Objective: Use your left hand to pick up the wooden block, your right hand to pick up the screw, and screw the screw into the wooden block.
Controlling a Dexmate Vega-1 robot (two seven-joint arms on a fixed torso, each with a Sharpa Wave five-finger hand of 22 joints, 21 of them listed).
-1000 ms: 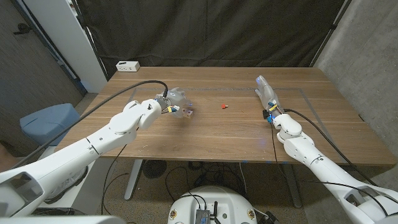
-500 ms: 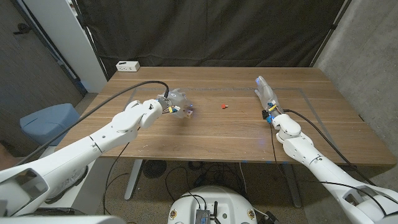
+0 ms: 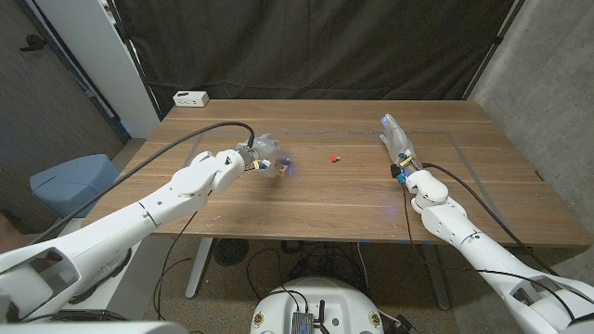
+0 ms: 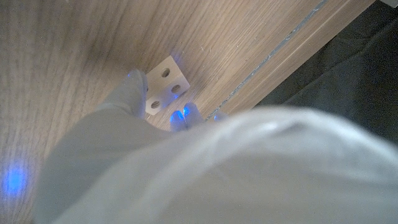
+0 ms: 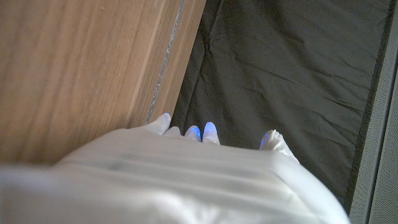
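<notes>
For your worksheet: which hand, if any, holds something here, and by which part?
The left hand pinches the wooden block by its sides. The right hand holds nothing.

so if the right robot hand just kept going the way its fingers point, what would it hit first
Probably nothing on the table. The right robot hand points toward the table's far edge, with bare wood ahead and then the black curtain. The red screw lies off to its side, outside that line. Depth is uncertain.

Robotics laboratory test station; indicated by a wooden table enclosed by black curtain backdrops; a white power strip is placed at the table's far corner.
</notes>
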